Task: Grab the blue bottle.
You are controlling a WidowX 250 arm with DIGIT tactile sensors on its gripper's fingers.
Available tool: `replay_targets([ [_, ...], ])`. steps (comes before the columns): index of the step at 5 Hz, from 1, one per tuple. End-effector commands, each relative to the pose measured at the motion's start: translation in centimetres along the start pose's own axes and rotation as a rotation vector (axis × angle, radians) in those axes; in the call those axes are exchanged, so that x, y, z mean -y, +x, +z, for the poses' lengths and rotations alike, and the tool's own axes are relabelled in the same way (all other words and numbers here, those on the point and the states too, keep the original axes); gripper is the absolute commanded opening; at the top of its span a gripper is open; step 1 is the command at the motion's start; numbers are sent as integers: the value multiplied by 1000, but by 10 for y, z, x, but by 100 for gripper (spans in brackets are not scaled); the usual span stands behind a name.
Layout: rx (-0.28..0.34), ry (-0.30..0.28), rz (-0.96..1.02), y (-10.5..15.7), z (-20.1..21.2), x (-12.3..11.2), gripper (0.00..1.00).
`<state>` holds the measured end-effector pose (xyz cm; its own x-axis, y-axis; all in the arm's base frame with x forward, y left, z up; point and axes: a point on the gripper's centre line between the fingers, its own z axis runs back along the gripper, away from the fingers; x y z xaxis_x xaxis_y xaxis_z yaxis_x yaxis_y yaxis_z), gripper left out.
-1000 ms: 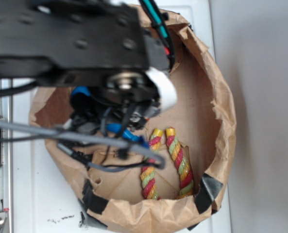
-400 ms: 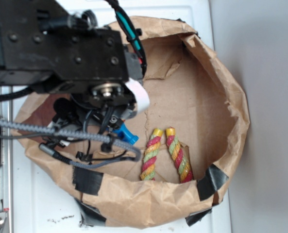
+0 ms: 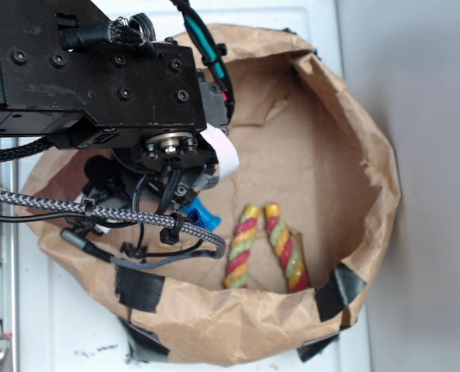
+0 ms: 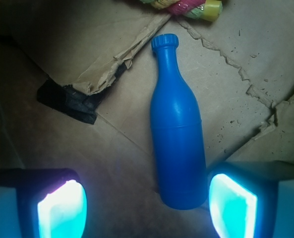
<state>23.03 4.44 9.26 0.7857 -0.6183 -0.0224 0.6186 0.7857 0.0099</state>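
Blue bottle lying flat on the brown paper floor, base between the spread, released fingers of the gripper, much closer to the right finger than the left; not gripped. Cap pointing away toward the twisted rope. Both held inside a crumpled paper bag patched with black tape. Smooth bright blue plastic, narrow neck, ribbed cap.

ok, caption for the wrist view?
Open tool hovering over blue bottle lying flat on brown paper, bottle base nearer one finger.
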Motion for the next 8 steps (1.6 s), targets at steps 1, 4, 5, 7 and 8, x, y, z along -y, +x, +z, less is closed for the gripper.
replay_targets([
  [1,20,139,108,34,-25,-82,100],
  [4,47,104,-48,32,-31,-71,100],
  [5,97,47,-76,20,-6,-62,100],
  [7,141,-12,-119,3,16,-49,100],
  [8,113,14,-210,-11,1,-20,100],
])
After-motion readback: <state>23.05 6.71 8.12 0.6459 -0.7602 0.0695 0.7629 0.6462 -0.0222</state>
